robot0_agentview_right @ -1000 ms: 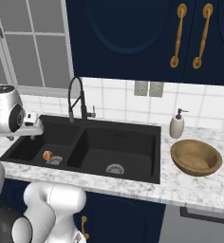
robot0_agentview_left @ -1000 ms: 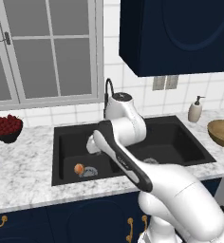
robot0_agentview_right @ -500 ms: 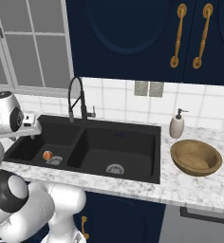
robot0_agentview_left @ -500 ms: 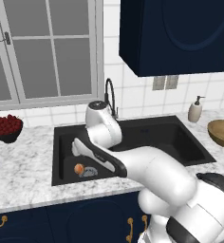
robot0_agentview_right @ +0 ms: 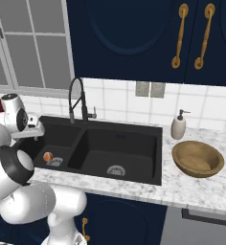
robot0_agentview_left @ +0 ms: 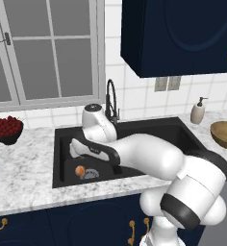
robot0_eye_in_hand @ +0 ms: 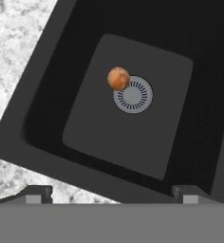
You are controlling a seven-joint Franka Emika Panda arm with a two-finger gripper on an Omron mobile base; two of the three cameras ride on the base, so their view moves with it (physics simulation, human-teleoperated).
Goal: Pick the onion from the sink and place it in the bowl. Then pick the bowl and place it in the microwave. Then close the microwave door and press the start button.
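The onion (robot0_eye_in_hand: 118, 78), a small orange-tan ball, lies on the floor of the left basin of the black sink (robot0_eye_in_hand: 47, 90) and touches the edge of the silver drain (robot0_eye_in_hand: 133, 95). My gripper (robot0_eye_in_hand: 113, 193) hangs above that basin, open, with nothing between its fingertips; the onion is well below and ahead of it. From the base views the onion (robot0_agentview_left: 80, 170) (robot0_agentview_right: 48, 156) rests at the front left of the sink (robot0_agentview_left: 58, 158) (robot0_agentview_right: 134, 139). The wooden bowl (robot0_agentview_left: 225, 134) (robot0_agentview_right: 197, 159) stands on the counter right of the sink. The microwave is out of view.
A black arched faucet (robot0_agentview_left: 110, 103) (robot0_agentview_right: 76, 98) rises behind the sink's divider, close to my wrist. A soap dispenser (robot0_agentview_left: 198, 111) (robot0_agentview_right: 178, 127) stands behind the bowl. A dark bowl of red berries (robot0_agentview_left: 6, 129) sits on the left counter under the window.
My arm has swung left and come down over the left basin, bringing the hand above the onion. The onion and the bowl have not moved.
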